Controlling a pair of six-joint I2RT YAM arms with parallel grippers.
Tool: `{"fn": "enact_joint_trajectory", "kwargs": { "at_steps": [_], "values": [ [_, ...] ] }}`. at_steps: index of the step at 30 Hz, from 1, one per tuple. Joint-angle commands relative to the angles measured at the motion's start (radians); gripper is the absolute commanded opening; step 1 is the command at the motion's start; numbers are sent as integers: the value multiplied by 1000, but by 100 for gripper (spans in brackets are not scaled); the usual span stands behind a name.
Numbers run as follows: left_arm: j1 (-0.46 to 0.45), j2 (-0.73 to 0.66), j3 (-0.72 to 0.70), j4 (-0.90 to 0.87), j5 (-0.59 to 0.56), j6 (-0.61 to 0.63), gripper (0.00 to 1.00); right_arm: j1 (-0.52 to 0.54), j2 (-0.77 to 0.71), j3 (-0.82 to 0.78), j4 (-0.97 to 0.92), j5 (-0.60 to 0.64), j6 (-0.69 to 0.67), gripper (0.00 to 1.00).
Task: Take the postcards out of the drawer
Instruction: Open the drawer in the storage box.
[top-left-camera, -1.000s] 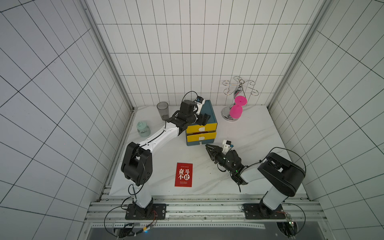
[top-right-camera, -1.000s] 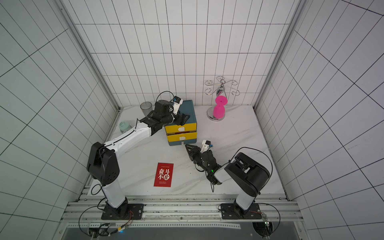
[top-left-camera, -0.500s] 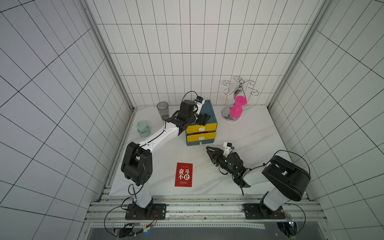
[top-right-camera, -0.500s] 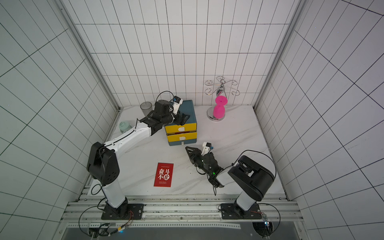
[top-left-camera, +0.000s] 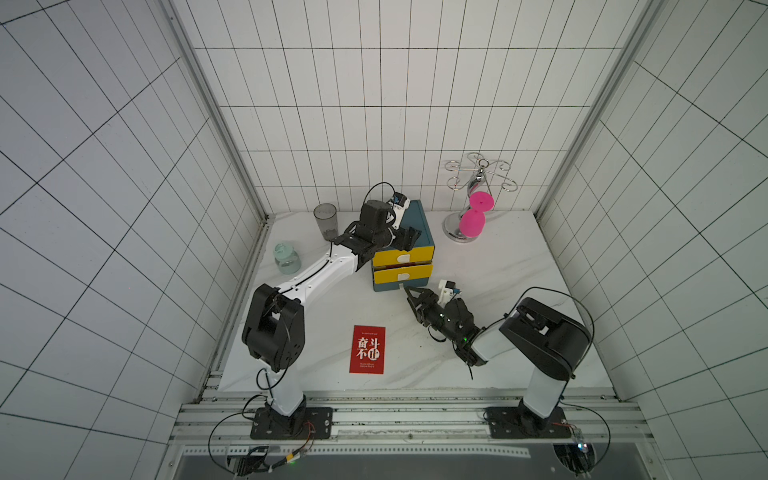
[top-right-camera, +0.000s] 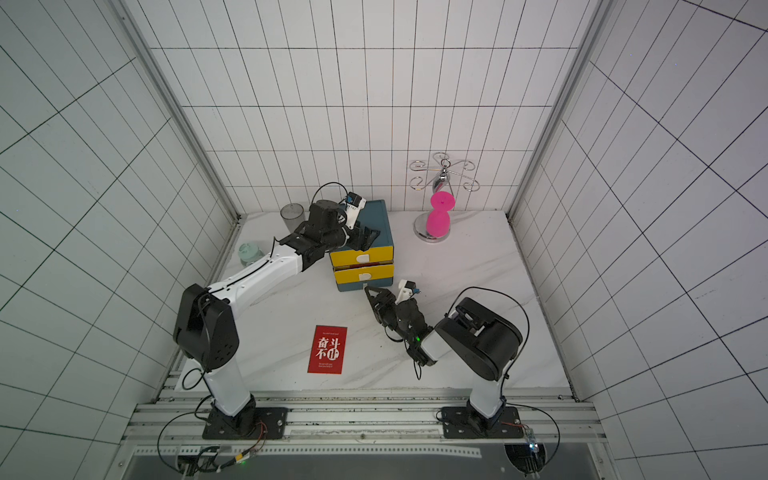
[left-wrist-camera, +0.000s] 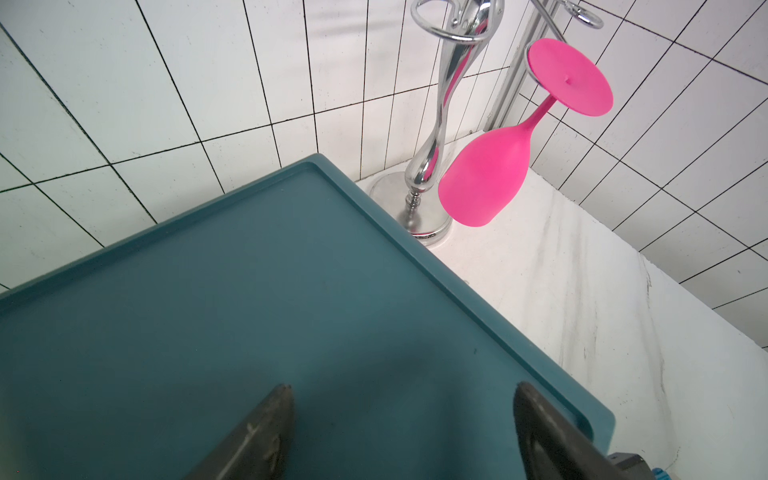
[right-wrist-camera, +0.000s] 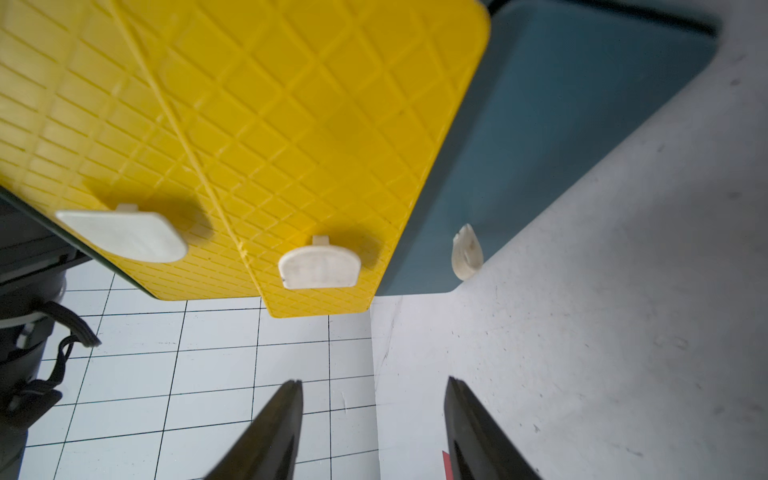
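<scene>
The right gripper (right-wrist-camera: 374, 384) holds its jaws partly spread, with nothing between them. Its fingers (right-wrist-camera: 274, 428) point at the front of the drawer unit (top-left-camera: 422, 216), just short of the unit's lowest level and low over the table (top-left-camera: 498, 270). The right wrist view shows two yellow drawer fronts (right-wrist-camera: 291, 104) embossed with a diamond grid. Each front carries a white tab handle (right-wrist-camera: 318, 266). Below them, a teal panel (right-wrist-camera: 540, 124) bears a third white tab. The drawer interiors are hidden from every view. The left gripper (left-wrist-camera: 403, 388) sits over the flat teal top of the drawer unit, jaws set wide apart and gripping nothing. In both top views one postcard (top-left-camera: 367, 350) (top-right-camera: 327, 349) lies flat on the table in front of the drawer unit. It is well apart from the unit and nearer the table's front edge. The postcard is a red upright rectangle with four large white Chinese characters at its centre. A fine line of white lettering, too small to read, runs above the characters and another below. A chrome glass rack (top-left-camera: 473, 187) stands beside the drawer unit on the right arm's side, with a pink goblet (top-left-camera: 473, 220) hanging upside down from it. A grey tumbler (top-left-camera: 325, 220) and a small mint-lidded jar (top-left-camera: 286, 257) stand on the unit's opposite side.
</scene>
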Motion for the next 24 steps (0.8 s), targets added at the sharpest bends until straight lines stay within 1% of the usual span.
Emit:
{"fn": "enact_joint_trajectory", "kwargs": {
  "at_steps": [1,13,24],
  "values": [
    [8,29,-43,-114,4,-14,81,-14,18,56,37,20,14,58],
    [6,29,-48,-111,24,-20,82,-32,89,149,26,22,15,59],
    [8,35,-45,-109,30,-17,82,-50,117,190,34,24,16,56]
  ]
}}
